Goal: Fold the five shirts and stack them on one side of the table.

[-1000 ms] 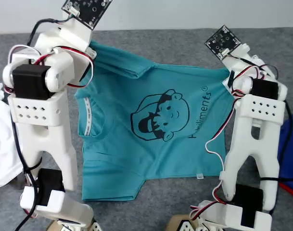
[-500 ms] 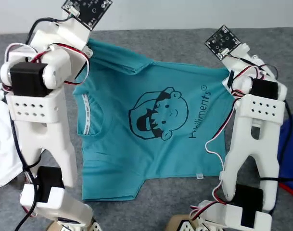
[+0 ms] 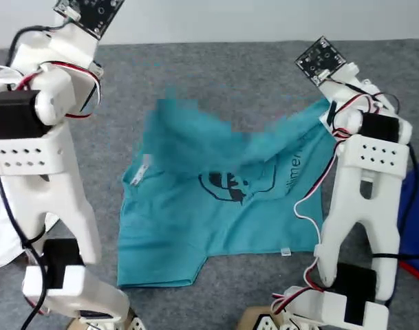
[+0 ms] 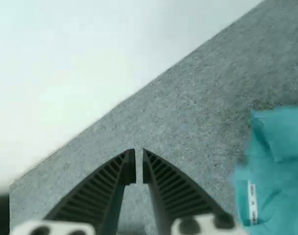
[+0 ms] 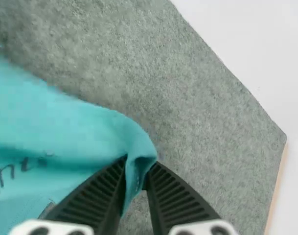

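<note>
On the grey mat (image 3: 230, 69) between the two arms lies the teal shirt (image 3: 195, 227), its far part raised and blurred. The right gripper (image 5: 136, 169) pinches a corner of the fabric (the end near the lettering). The left gripper (image 4: 137, 154) has its fingers slightly apart with nothing between them, over bare mat beside the shirt's collar end.

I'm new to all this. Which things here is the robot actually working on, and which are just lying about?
Part of the job:
teal shirt, one corner pinched in the right arm's fingers
white cloth, blue cloth and red cloth at the table's sides, probably more shirts

Just lying about:
grey mat under everything
</note>
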Motion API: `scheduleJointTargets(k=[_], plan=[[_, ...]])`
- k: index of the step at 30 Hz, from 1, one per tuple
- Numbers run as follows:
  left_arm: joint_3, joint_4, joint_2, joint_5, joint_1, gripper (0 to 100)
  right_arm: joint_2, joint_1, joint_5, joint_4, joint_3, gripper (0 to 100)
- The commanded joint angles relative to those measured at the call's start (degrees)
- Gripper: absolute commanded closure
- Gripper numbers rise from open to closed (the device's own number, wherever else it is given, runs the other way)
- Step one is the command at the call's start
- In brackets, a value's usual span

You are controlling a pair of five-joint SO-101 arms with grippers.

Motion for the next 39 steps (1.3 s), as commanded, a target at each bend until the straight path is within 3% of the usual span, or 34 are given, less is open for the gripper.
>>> scheduleJointTargets(k=[1, 8, 14, 25, 32, 39], plan=[[-1.63, 0.09, -0.35, 0.7, -0.88, 97, -3.03, 0.66, -0.7, 0.22, -0.35, 98.8], [2.33, 0.35, -0.35, 3.08, -0.09, 98, -3.03, 0.66, -0.7, 0.13, 2.11, 98.8], [10.33, -0.44, -0.26, 8.88, 5.01, 98, -3.12, 0.57, -0.79, -1.1, 4.04, 98.8], [39.6, -23.12, 0.88, 18.9, 16.7, 94, -3.21, 0.84, -0.53, -1.45, 8.79, 98.8], [38.29, -26.2, 13.36, 20.57, 18.11, 87, -3.12, 0.92, -0.62, -1.45, 10.73, 98.8], [28.35, -27.78, 25.32, 20.57, 17.76, 85, -3.21, 0.84, -0.7, -1.45, 11.87, 98.8]])
